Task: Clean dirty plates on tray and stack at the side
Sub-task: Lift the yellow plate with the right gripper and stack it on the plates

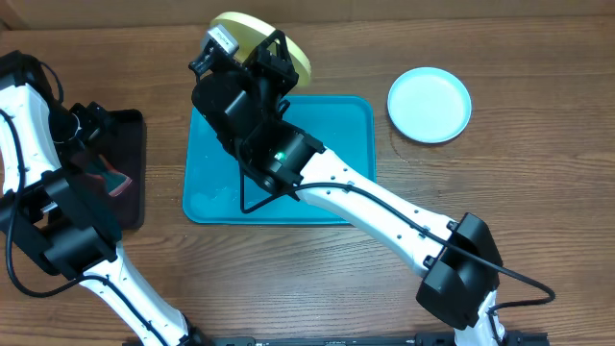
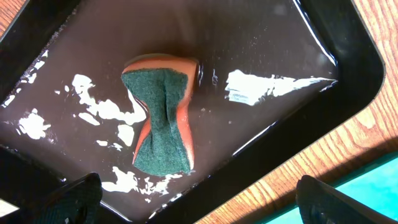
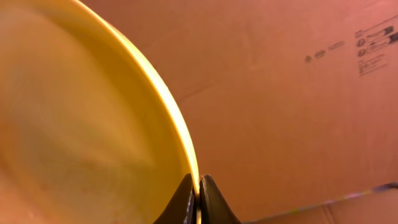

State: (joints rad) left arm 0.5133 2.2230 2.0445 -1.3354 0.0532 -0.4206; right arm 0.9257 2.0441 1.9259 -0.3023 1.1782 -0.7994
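My right gripper is shut on the rim of the yellow-green plate and holds it tilted above the far edge of the turquoise tray. In the right wrist view the plate fills the left, its rim pinched between the fingertips. The light blue plate lies flat on the table to the right of the tray. My left gripper is open above the black tray, with an orange and green sponge lying in it.
The black tray stands to the left of the turquoise tray, with shiny light reflections in it. A brown cardboard wall runs along the back of the table. My right arm crosses over the turquoise tray.
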